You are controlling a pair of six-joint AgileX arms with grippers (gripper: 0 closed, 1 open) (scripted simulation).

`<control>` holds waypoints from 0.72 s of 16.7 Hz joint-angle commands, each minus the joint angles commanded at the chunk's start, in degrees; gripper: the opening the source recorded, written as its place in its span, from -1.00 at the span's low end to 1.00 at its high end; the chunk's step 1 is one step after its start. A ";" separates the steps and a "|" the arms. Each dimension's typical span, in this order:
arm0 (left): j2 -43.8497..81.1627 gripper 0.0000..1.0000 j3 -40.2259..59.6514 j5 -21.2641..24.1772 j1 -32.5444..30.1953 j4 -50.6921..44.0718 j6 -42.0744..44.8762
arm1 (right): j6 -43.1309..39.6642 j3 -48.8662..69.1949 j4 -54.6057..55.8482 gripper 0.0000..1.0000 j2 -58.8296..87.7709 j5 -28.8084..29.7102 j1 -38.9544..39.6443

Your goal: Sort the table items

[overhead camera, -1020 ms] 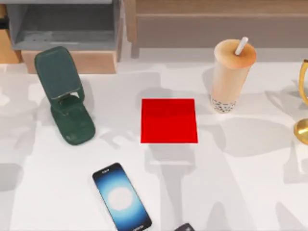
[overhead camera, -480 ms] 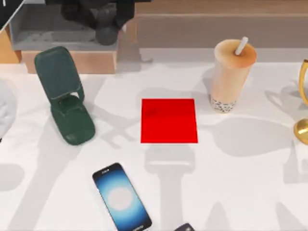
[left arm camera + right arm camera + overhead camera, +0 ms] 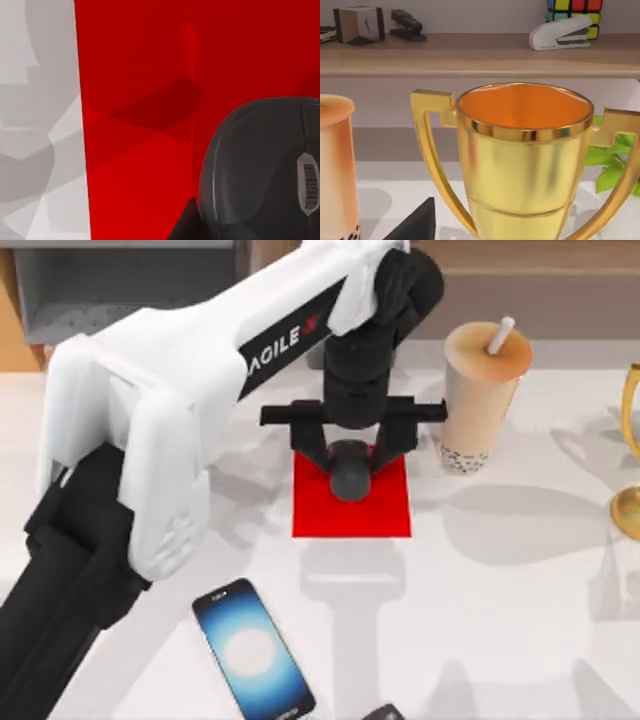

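One arm is at work: the left gripper [image 3: 350, 462] hangs over the red square mat [image 3: 385, 515] at mid-tabletop, its fingers spread either side of the dark grey mouse [image 3: 349, 470]; whether they press its sides I cannot tell. The mouse's long axis runs toward the near edge, and the left wrist view shows its scroll wheel [image 3: 309, 184] above the mat's red surface [image 3: 135, 125].

The bubble-tea cup [image 3: 482, 390] stands upright just right of the gripper, straw [image 3: 501, 335] tilted. The smartphone [image 3: 252, 648] lies flat near the front edge, slanted, screen up. Bare tabletop [image 3: 500, 610] lies open right of the phone. A gold trophy [image 3: 525, 160] stands at the right edge.
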 joint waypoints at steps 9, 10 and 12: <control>-0.40 -1.00 -2.55 -0.09 0.26 1.67 0.11 | 0.00 0.00 0.00 1.00 0.00 0.00 0.00; -0.33 -1.00 -2.82 -0.03 0.07 2.31 0.01 | 0.00 0.00 0.00 1.00 0.00 0.00 0.00; -0.29 -1.00 -2.92 0.03 -0.04 2.62 -0.04 | 0.00 0.00 0.00 1.00 0.00 0.00 0.00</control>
